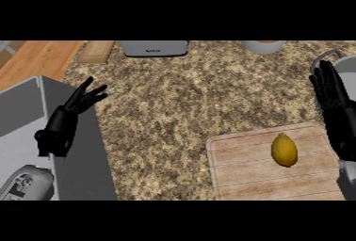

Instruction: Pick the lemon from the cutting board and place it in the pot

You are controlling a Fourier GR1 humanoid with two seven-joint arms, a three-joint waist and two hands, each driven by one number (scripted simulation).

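Head view:
Lemon (284,149): yellow, oval, lying lengthwise (narrow tip up) on the board (236,164), right of centre.
Pot (342,70): far right edge.
Right hand (332,96): fingers straight, released, by the pot.
Left hand (73,113): relaxed, holding nothing, at left.

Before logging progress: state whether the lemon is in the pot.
Out. The lemon lies on the cutting board, neither hand touching it.
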